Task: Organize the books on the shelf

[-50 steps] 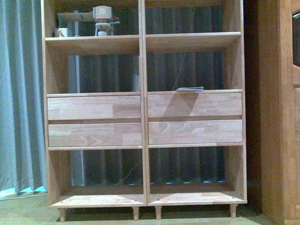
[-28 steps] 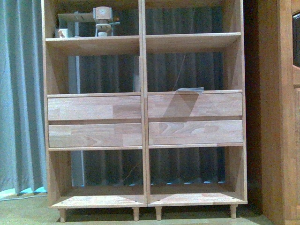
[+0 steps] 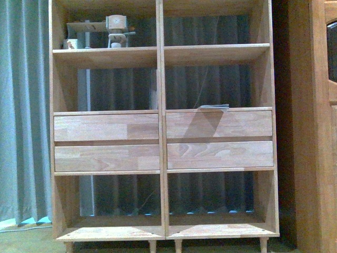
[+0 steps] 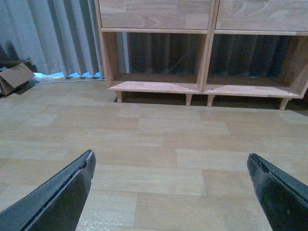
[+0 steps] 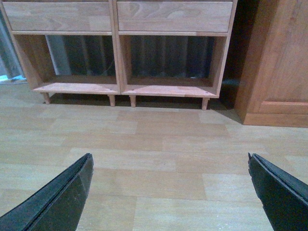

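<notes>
Shelf ahead; left hand, right hand both spread wide, empty.

The shelf stands on the floor in front of a curtain, which hangs behind it and extends past its left side. A cabinet stands just beside it on the right. A slim book lies flat in the right middle compartment, above the drawers. Small objects sit in the upper left compartment. A cardboard box lies on the floor to the left, by the curtain.
</notes>
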Controlling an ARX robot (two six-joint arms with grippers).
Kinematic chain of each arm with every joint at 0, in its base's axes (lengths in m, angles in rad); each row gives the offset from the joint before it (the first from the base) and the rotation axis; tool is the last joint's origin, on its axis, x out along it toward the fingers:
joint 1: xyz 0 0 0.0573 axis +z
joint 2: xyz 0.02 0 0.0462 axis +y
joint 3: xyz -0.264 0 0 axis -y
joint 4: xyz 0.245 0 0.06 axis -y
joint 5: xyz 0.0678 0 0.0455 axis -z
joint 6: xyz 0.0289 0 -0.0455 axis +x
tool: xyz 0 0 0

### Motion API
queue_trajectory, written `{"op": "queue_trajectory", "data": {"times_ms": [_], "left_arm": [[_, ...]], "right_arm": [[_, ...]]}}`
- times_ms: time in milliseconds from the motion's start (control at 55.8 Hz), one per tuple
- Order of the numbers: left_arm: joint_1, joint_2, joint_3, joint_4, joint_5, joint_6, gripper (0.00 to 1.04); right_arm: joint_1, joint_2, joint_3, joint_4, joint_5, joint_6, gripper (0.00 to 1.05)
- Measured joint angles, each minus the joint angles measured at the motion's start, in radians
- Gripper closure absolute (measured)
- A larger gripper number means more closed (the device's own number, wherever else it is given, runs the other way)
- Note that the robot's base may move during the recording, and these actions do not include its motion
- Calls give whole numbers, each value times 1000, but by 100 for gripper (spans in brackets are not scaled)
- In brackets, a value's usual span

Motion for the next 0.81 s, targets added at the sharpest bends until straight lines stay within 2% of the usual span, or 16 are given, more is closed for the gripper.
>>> {"op": "queue_trajectory", "data": {"times_ms": [806], "left_arm": [[-1,0,0,0,0,0,7]], "right_arm": [[0,0,0,0,0,0,7]]}}
